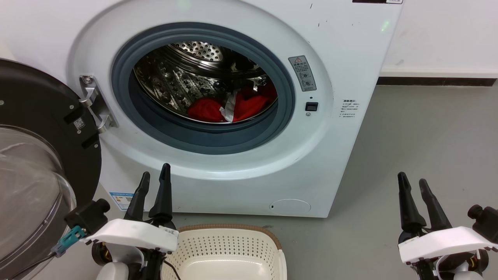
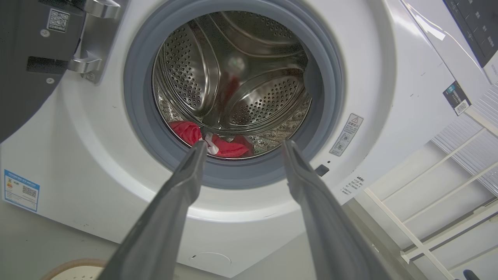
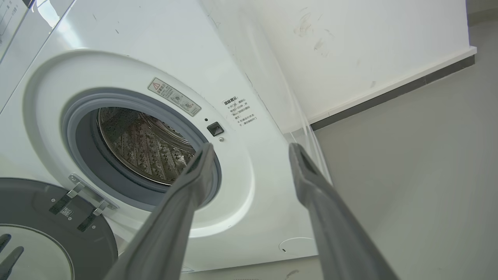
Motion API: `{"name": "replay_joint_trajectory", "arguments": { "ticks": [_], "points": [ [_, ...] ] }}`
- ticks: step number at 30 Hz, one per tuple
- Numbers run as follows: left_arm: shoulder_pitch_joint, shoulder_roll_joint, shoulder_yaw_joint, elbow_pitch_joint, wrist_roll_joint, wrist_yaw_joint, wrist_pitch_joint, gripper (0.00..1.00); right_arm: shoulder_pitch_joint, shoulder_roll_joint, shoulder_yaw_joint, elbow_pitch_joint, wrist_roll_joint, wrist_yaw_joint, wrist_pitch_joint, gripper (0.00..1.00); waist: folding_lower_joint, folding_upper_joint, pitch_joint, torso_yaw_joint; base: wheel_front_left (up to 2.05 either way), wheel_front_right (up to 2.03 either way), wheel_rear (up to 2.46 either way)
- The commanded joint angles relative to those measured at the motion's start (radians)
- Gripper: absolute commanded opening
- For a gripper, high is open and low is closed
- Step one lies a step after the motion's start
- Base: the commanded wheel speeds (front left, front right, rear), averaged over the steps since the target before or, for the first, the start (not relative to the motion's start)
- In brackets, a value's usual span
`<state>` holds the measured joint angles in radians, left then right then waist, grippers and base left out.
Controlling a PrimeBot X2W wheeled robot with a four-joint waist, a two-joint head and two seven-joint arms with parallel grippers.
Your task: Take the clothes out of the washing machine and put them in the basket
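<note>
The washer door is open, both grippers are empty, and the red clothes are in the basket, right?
No. The red clothes lie inside the washer, not in the basket, as the head view shows. The door is open, and the left gripper and right gripper are empty.

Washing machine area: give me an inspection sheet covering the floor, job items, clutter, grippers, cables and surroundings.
Surface: grey floor, hard and even.
Job's things: washing machine with its door swung open to the left; red clothes with a white strip lying low in the drum; basket on the floor in front, with no clothes visible in it.
Clutter: nothing seen.
Grippers: left gripper open and empty, facing the porthole; right gripper open and empty, off to the machine's right.
Cables: dark cable with a teal connector at the left wrist.
Surroundings: white wall, dark baseboard.
</note>
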<state>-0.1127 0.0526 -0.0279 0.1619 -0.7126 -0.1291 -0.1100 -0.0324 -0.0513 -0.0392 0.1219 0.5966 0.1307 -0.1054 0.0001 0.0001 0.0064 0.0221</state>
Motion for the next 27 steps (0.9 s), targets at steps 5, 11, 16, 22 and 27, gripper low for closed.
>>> {"name": "replay_joint_trajectory", "arguments": {
  "ticks": [5,11,16,22,27],
  "points": [
    [-0.030,0.007,-0.005,-0.005,0.078,-0.002,-0.020,1.00,0.001,0.001,0.003,-0.010,-0.072,0.000,-0.013,1.00,-0.0001,-0.0001,0.000,0.001,0.00,0.00,0.00],
    [-0.034,0.007,-0.010,0.002,0.152,-0.002,-0.037,1.00,0.004,0.001,0.004,-0.010,-0.141,0.000,-0.022,1.00,-0.0001,-0.0001,0.000,0.003,0.00,0.00,0.00],
    [-0.037,0.006,-0.017,0.009,0.231,-0.002,-0.055,1.00,0.007,0.001,0.005,-0.012,-0.215,0.000,-0.035,1.00,-0.0001,-0.0001,0.001,0.005,0.00,0.00,0.00],
    [-0.041,0.006,-0.018,0.013,0.297,-0.002,-0.069,1.00,0.009,0.001,0.006,-0.010,-0.274,0.000,-0.044,1.00,-0.0001,-0.0001,0.003,0.006,0.00,0.00,0.00],
    [-0.045,0.006,-0.018,0.023,0.372,-0.002,-0.085,1.00,0.010,0.001,0.004,-0.007,-0.342,0.000,-0.051,1.00,-0.0001,-0.0001,0.003,0.008,0.00,0.00,0.00]
  ]
}}
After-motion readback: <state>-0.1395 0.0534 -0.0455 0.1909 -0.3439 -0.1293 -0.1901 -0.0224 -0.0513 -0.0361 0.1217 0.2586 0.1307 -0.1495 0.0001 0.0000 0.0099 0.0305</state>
